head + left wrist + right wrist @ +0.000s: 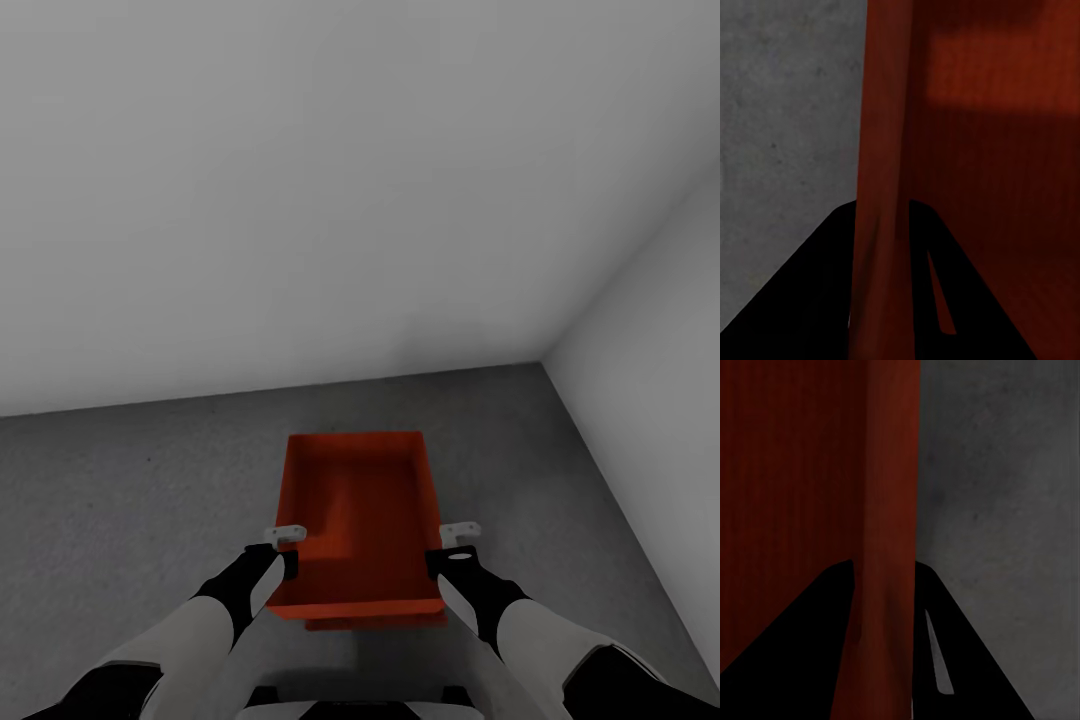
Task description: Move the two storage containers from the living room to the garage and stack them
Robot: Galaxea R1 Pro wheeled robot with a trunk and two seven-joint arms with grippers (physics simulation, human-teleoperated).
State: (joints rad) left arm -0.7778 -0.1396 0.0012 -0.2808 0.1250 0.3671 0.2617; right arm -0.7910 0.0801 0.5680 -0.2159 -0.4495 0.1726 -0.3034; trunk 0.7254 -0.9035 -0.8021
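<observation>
An orange-red storage container [365, 500] hangs over the dark grey floor [130, 480] of the garage, its open side up. My left gripper [283, 548] is shut on its left side wall and my right gripper [452, 545] on its right side wall. In the left wrist view that thin wall [881, 150] runs between the dark fingers [817, 285]. The right wrist view has the other wall [889, 510] pinched the same way. A thin orange-red strip [375, 623] peeks out under the near edge; I cannot tell whether it is a second container.
A pale grey wall [300, 200] stands straight ahead and another [660, 330] closes the right side; they meet in a corner beyond the container. Bare concrete-like floor spreads to the left and on the right up to the wall.
</observation>
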